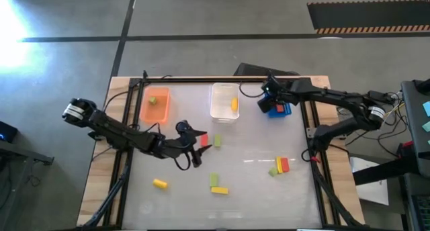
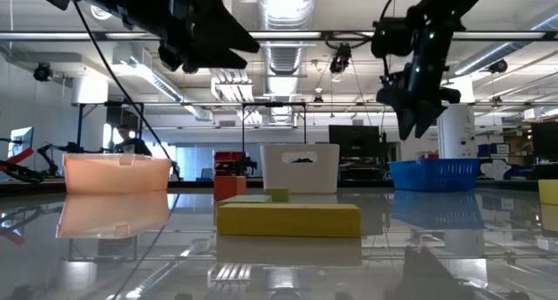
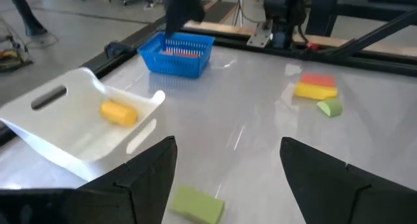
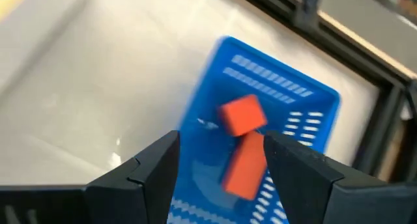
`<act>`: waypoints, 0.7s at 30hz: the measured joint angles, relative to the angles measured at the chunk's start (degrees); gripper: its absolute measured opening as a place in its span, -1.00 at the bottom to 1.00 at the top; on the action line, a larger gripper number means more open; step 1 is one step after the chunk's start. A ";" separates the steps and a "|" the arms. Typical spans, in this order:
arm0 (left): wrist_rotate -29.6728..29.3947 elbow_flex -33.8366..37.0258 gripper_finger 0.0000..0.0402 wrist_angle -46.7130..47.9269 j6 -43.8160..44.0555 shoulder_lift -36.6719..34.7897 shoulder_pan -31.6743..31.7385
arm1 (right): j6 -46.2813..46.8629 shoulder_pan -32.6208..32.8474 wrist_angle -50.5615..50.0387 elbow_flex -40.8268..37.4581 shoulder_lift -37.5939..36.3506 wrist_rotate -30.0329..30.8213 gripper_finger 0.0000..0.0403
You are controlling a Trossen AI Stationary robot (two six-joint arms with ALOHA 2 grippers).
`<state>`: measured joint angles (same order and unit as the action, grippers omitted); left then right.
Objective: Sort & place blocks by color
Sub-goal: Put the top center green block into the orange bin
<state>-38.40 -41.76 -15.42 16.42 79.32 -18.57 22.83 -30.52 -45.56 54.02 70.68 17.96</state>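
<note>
My left gripper (image 1: 199, 149) (image 3: 228, 175) hangs open above the table's middle. A light green block (image 3: 195, 205) (image 1: 218, 142) lies on the table beyond its fingers, and a red block (image 1: 203, 141) lies right beside it. My right gripper (image 1: 271, 98) (image 4: 221, 162) is open above the blue bin (image 4: 273, 107) (image 1: 280, 110), which holds two red blocks (image 4: 242, 114) (image 4: 244, 164). A green block (image 1: 154, 100) lies in the orange bin (image 1: 156, 110). A yellow block (image 3: 118, 113) (image 1: 234, 105) lies in the clear bin (image 3: 39, 129) (image 1: 222, 113).
More blocks lie loose on the table: a yellow one (image 1: 159, 183) near the left, a green (image 1: 213, 180) and a yellow (image 1: 220, 189) (image 2: 288, 220) near the front edge, and a green, yellow and red cluster (image 1: 281, 166) (image 3: 316, 87) on the right. The three bins line the far side.
</note>
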 joint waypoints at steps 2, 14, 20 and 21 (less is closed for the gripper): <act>0.01 0.00 0.27 0.12 1.28 0.89 0.15 | 0.08 2.88 0.80 0.00 -1.33 0.01 0.05; -0.49 -0.11 0.27 1.48 1.34 1.19 0.24 | -2.52 21.45 8.54 -0.08 -3.09 -0.30 0.05; -1.20 -0.19 0.27 1.48 1.35 1.19 0.31 | -3.95 29.57 19.67 -1.60 -2.52 -0.31 0.05; -1.20 -0.18 0.27 1.34 1.39 1.19 0.31 | -4.37 30.70 21.38 -1.60 -2.31 -0.34 0.05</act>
<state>-39.59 -41.94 -14.09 17.81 80.51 -18.26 18.46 0.18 -24.17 52.42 68.37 17.62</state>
